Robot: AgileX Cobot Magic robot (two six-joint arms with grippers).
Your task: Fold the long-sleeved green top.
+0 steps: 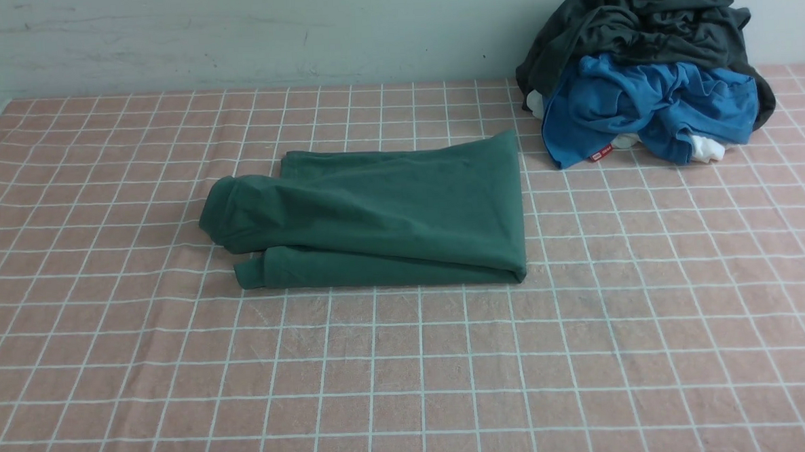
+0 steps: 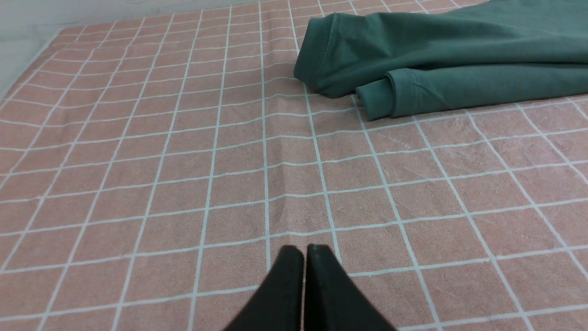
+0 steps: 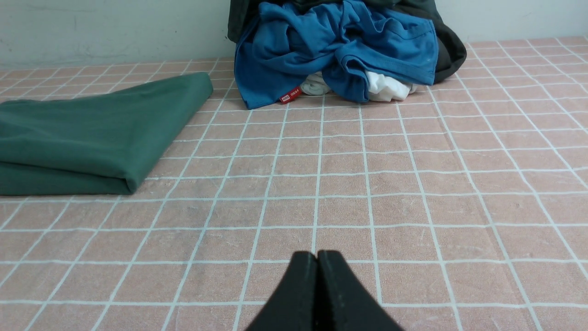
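The green long-sleeved top (image 1: pixel 388 216) lies folded into a rough rectangle near the middle of the bench (image 1: pixel 408 361), a little toward the far side. Its right edge is a clean, straight fold; its left end is rounder and bulkier, with a sleeve cuff (image 2: pixel 402 94) poking out at the near left corner (the stitched hem of that cuff shows plainly in the left wrist view). The layers sit stacked, the upper one slightly rumpled with soft creases running across it.

The bench is covered by a pink cloth with a white grid, lightly wrinkled around the garment.

Well apart from the top, at the far right by the wall (image 1: pixel 231 36), sits a heap of other clothes: a dark charcoal-grey garment (image 1: pixel 645 22) on top, a bright blue garment (image 1: pixel 642 103) spilling out below it with a small red label (image 1: pixel 600 153), and bits of white fabric (image 1: pixel 706 149) at the base.

The left tool (image 2: pixel 304 250) has its two black tips pressed together, holding nothing, over bare cloth near the cuffed corner. The right tool (image 3: pixel 317 255) is likewise closed and empty, over bare cloth on the side of the top's straight edge.
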